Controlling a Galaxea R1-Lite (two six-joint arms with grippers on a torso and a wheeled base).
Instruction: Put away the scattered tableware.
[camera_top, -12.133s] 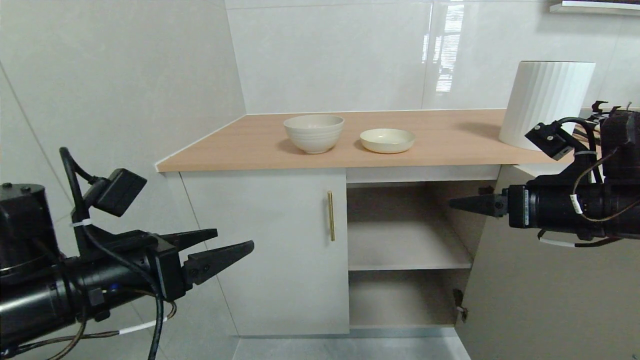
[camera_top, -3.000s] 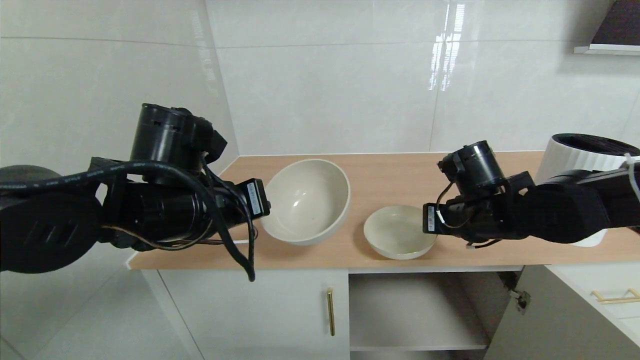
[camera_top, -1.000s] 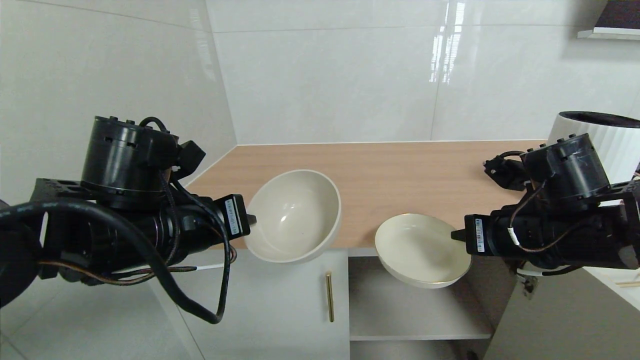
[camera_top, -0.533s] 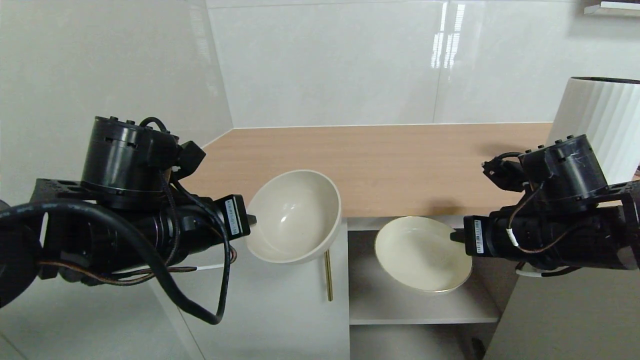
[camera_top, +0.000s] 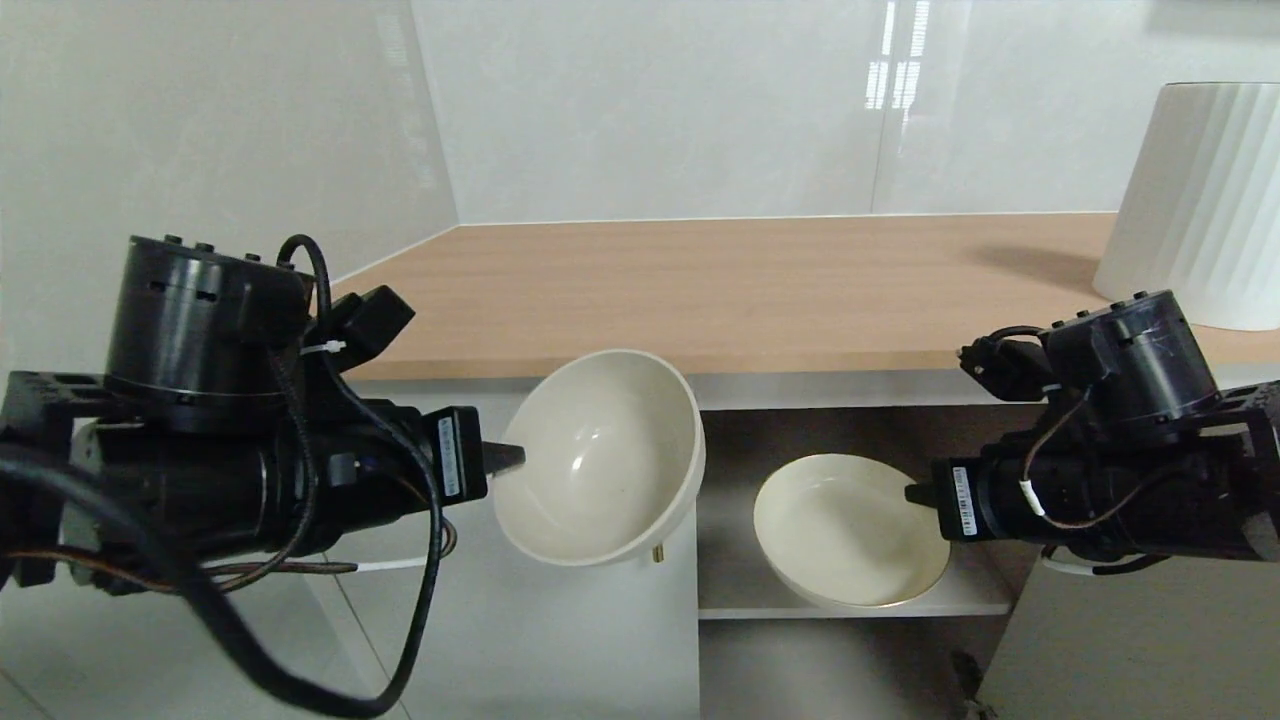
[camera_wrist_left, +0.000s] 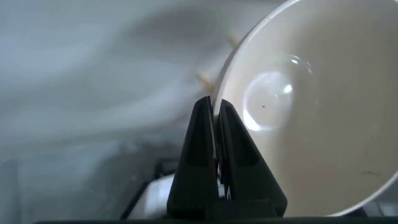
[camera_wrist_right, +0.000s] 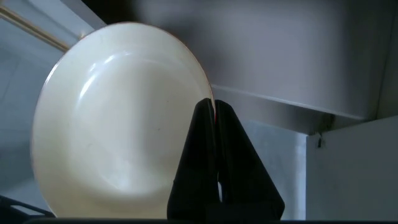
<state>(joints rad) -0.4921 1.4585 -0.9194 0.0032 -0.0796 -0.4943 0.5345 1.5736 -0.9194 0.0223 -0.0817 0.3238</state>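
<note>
Two dishes, two end effectors, each gripping one.
Our left end effector (camera_top: 505, 460) clamps the deep bowl (camera_top: 600, 465) by its rim before the closed door (camera_top: 580, 650); our right end effector (camera_top: 915, 493) pinches the shallow dish (camera_top: 845, 530) before the cabinet shelf (camera_top: 735, 600). One ribbed white vessel (camera_top: 1200, 200) stands on the wooden bench (camera_top: 740, 290) above, tiled walls (camera_top: 650, 110) behind.

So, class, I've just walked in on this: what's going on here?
A two-armed robot is putting tableware away. Its left gripper is shut on the rim of a deep bowl, held tilted in the air in front of the closed cabinet door. Its right gripper is shut on the rim of a shallow dish, held tilted before the open compartment and its shelf. Both are off the counter; neither is set down yet.
</note>
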